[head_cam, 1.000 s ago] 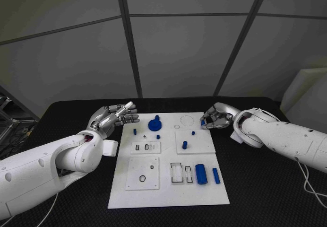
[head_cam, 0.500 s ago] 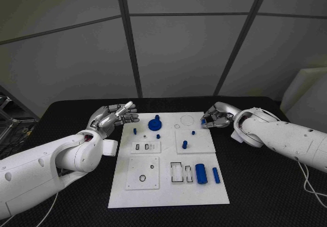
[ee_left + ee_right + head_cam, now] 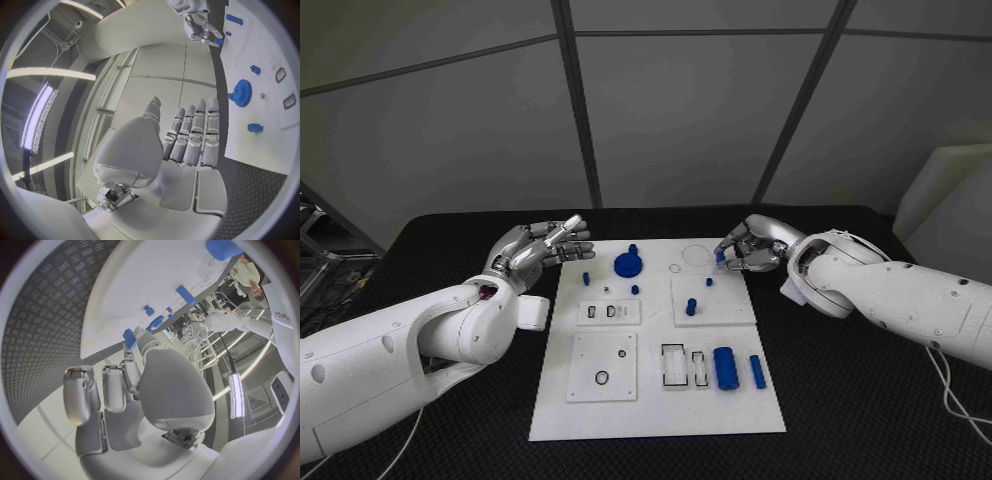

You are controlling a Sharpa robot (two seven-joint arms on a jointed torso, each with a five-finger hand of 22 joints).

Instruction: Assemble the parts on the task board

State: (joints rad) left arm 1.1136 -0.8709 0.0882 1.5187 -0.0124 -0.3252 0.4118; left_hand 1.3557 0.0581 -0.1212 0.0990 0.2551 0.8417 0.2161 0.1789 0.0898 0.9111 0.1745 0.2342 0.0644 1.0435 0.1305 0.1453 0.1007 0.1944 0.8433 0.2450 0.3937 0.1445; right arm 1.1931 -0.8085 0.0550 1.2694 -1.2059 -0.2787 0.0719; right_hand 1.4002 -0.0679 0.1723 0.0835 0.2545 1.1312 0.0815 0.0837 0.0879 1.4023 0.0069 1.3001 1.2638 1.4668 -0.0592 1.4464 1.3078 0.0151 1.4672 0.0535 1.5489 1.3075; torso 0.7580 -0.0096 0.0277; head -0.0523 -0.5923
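Observation:
The white task board (image 3: 661, 410) lies in the middle of the black table. My right hand (image 3: 753, 248) hovers over its far right corner and pinches a small blue part (image 3: 723, 257) between thumb and finger; the right wrist view shows the part (image 3: 129, 336) at the fingertips. My left hand (image 3: 538, 247) hovers by the board's far left corner, its fingers extended, holding nothing. A blue gear (image 3: 629, 264) stands on the far part of the board. A blue cylinder (image 3: 724, 366) and a blue bar (image 3: 757, 371) lie near the front right.
Several small blue pegs (image 3: 635, 289) stand on the board's middle, and one small blue piece (image 3: 586, 278) lies by its left edge. White sub-plates (image 3: 603, 367) with dark slots sit at the board's left and middle. Black table surrounds the board.
My right hand has shifted a little to the left and farther back over the board's corner, carrying the small blue part. The left hand has not moved.

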